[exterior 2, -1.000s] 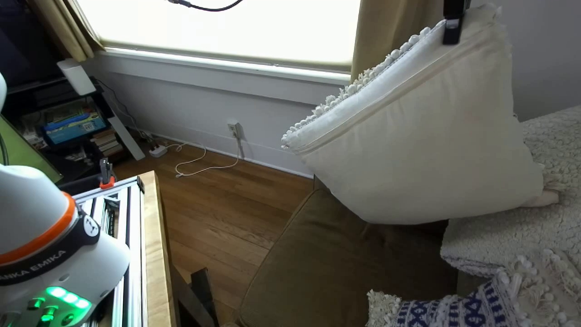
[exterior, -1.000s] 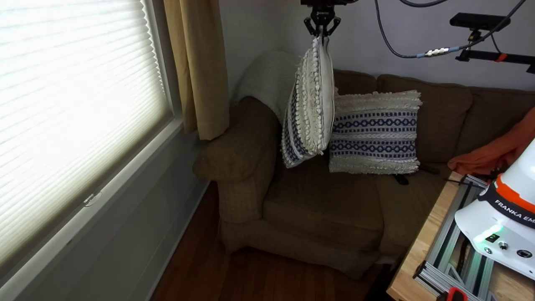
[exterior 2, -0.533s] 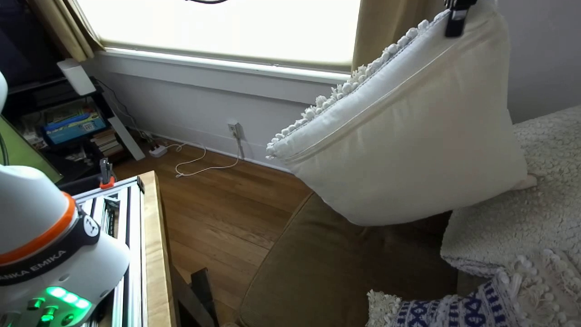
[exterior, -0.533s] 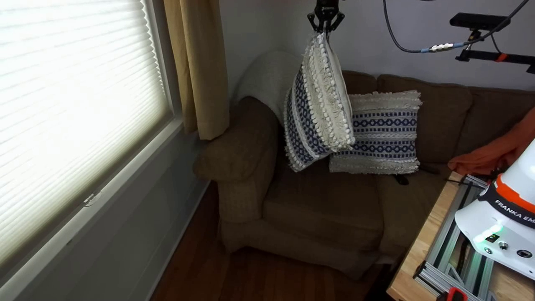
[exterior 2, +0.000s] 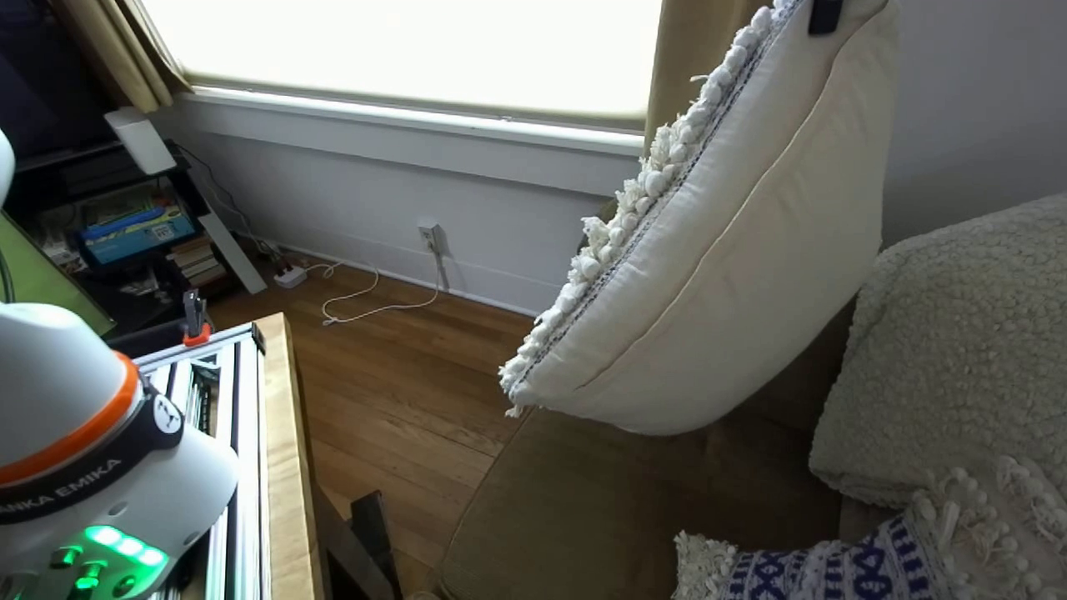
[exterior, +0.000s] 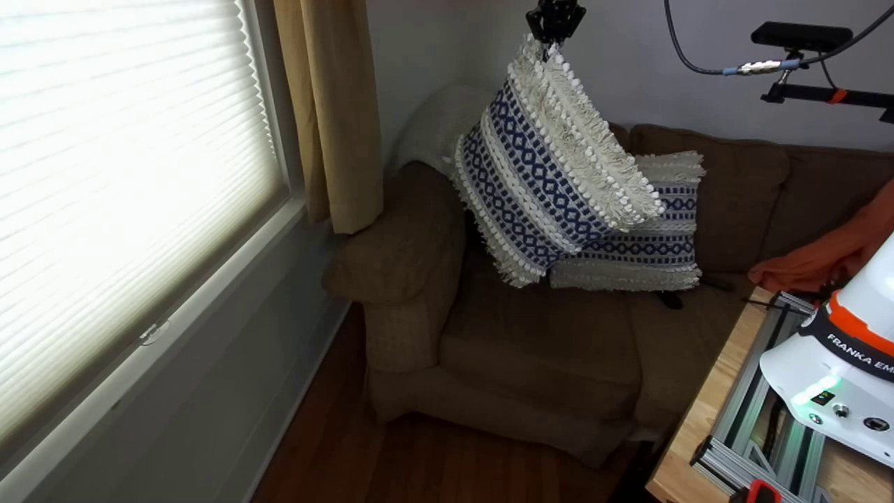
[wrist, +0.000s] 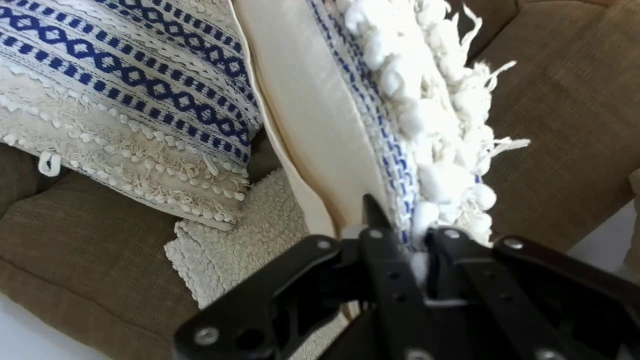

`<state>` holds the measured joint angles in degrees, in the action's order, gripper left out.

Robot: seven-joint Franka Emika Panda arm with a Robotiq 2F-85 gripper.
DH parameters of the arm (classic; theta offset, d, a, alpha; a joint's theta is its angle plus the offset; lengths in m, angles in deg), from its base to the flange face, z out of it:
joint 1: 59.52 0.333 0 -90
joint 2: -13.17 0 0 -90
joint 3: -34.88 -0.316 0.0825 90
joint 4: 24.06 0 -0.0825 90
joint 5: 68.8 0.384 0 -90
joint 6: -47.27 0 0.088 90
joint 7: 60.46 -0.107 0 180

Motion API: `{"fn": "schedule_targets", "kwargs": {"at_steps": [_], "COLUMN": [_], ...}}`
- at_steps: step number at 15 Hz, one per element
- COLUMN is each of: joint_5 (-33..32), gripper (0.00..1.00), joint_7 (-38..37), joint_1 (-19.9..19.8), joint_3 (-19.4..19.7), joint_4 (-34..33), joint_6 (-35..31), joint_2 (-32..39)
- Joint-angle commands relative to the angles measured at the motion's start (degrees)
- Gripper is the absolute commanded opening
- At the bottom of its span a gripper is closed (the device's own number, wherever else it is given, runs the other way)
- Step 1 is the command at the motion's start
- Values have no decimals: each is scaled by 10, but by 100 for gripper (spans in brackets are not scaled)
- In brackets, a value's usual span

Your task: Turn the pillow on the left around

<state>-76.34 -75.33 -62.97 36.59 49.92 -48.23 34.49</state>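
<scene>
My gripper (exterior: 554, 47) is shut on the top corner of the large pillow (exterior: 531, 175), which hangs tilted over the sofa seat. In that exterior view its navy-banded face shows broadly. In an exterior view its plain cream face (exterior 2: 750, 250) shows, with a white tufted edge, and one black finger (exterior 2: 824, 15) lies on it near the top. In the wrist view the gripper (wrist: 405, 232) pinches the pillow's edge (wrist: 320, 100). The slightly smaller banded pillow (exterior: 674, 237) leans on the sofa back, partly hidden behind the held one. Whether the held pillow touches the seat I cannot tell.
The brown sofa (exterior: 538, 342) has an armrest (exterior: 391, 265) near the curtain (exterior: 342, 119) and window. A fleece blanket (exterior 2: 959, 333) covers its corner. A wooden table (exterior: 705, 419) bears the robot base. A dark object (exterior: 670, 300) and orange cloth (exterior: 831, 255) lie on the sofa.
The pillow has turned in my grip: from nearly edge-on to its banded face showing broadly in an exterior view. My gripper has risen and moved slightly right there, staying shut on the corner.
</scene>
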Motion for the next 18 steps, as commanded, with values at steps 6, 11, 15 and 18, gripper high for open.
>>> {"fn": "schedule_targets", "kwargs": {"at_steps": [6, 11, 15, 18], "joint_5": [-5, -9, -9, -3], "gripper": [4, 4, 4, 4], "joint_7": [212, 311, 404, 479], "joint_1": [-9, -11, -19, -28], "joint_3": [-1, 1, -1, -3], "joint_4": [24, 36, 34, 31], "joint_6": [69, 60, 68, 63], "joint_2": [-51, -63, -66, -61]}}
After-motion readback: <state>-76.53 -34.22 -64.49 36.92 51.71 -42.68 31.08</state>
